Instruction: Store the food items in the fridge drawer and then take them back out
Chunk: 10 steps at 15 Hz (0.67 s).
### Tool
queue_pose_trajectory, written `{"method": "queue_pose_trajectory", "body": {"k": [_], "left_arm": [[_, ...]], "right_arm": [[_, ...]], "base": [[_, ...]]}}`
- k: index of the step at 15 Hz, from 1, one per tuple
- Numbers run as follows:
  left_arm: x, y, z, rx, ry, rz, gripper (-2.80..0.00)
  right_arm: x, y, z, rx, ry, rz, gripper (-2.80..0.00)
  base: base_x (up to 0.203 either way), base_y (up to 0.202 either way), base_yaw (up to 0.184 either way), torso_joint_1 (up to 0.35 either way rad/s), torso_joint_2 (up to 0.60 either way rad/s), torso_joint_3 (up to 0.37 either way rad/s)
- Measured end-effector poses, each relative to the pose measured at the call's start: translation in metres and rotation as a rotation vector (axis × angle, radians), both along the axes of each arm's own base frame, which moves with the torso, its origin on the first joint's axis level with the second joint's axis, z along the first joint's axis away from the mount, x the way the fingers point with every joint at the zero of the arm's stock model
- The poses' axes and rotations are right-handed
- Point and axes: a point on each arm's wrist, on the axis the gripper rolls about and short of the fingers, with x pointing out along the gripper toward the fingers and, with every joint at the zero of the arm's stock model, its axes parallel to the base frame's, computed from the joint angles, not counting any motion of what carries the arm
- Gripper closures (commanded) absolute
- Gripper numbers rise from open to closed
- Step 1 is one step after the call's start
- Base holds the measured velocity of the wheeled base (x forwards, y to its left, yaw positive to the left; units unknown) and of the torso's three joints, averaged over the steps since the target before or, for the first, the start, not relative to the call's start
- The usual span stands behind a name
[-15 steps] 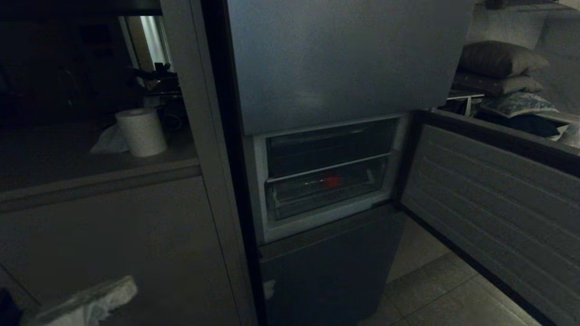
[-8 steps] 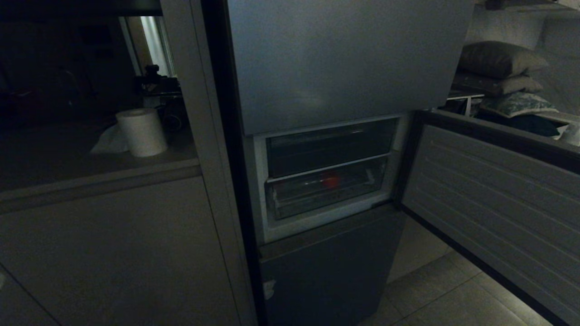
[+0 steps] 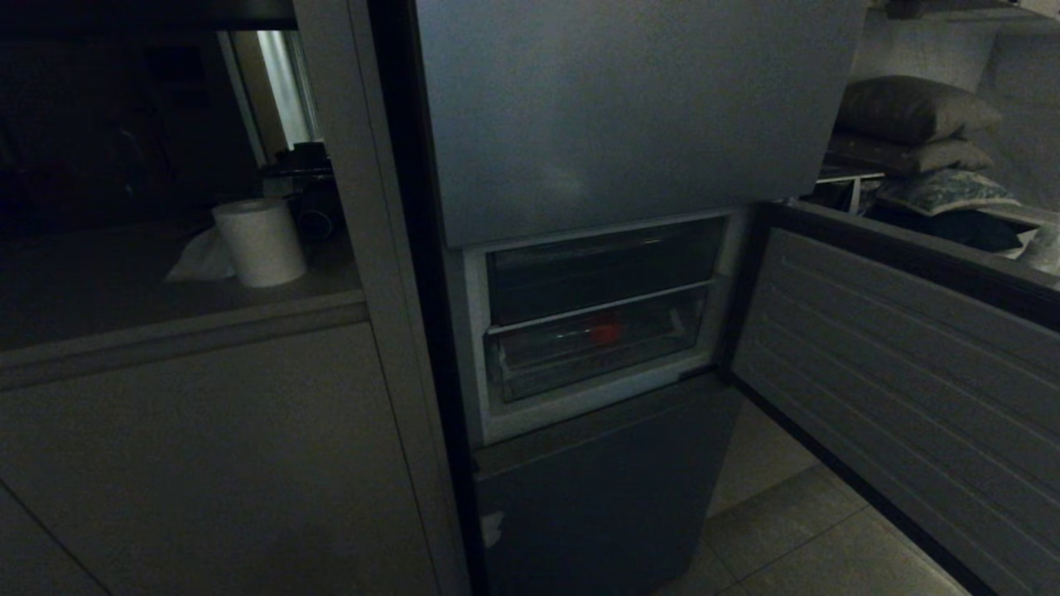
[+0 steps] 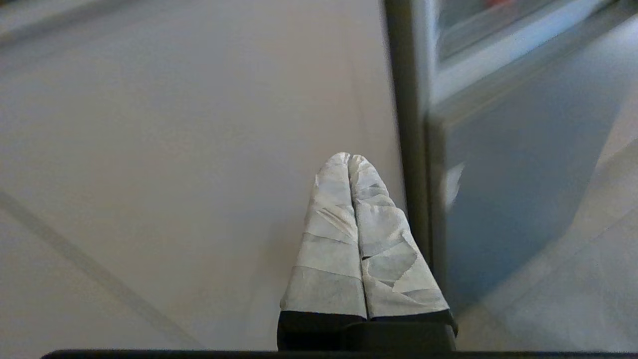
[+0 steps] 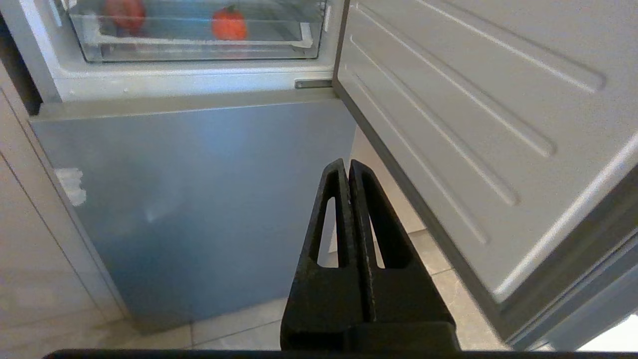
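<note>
The fridge drawer (image 3: 538, 368) sits pushed in, inside the fridge's open middle section. A round red-orange food item (image 3: 605, 333) lies in it. In the right wrist view the drawer (image 5: 199, 44) holds that red-orange item (image 5: 229, 24) and a darker red one (image 5: 124, 12) beside it. My right gripper (image 5: 347, 163) is shut and empty, low in front of the lower fridge door. My left gripper (image 4: 349, 157), its fingers wrapped in pale tape, is shut and empty, facing the cabinet panel beside the fridge. Neither gripper shows in the head view.
The middle door (image 3: 894, 372) stands swung open to the right. Below the drawer is the closed lower door (image 3: 604, 488). A beige cabinet front (image 3: 207, 455) flanks the fridge on the left, with a paper roll (image 3: 258, 242) on its counter. Cushions (image 3: 911, 108) are stacked far right.
My left gripper, seen a second ago at the lower left of the head view, has dropped out of that view. The drawer and the food have not moved.
</note>
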Motion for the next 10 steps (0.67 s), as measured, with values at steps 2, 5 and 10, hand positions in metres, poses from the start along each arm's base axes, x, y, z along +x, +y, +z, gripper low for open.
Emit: {"method": "queue_pose_trajectory", "body": {"k": [2, 5, 10], "left_arm": [[-0.001, 0.000, -0.007, -0.099, -0.030, -0.009, 0.00], [-0.002, 0.000, -0.014, -0.197, -0.005, -0.001, 0.00], [-0.003, 0.000, -0.015, -0.242, -0.013, 0.026, 0.00]], "right_arm": [[0.000, 0.000, 0.000, -0.001, 0.001, -0.001, 0.00], [0.000, 0.000, 0.000, -0.008, 0.001, -0.001, 0.00], [0.000, 0.000, 0.000, 0.009, 0.001, -0.015, 0.00]], "base": [[0.000, 0.000, 0.000, 0.000, 0.00, 0.000], [0.000, 0.000, 0.000, 0.000, 0.00, 0.000], [0.000, 0.000, 0.000, 0.000, 0.00, 0.000]]}}
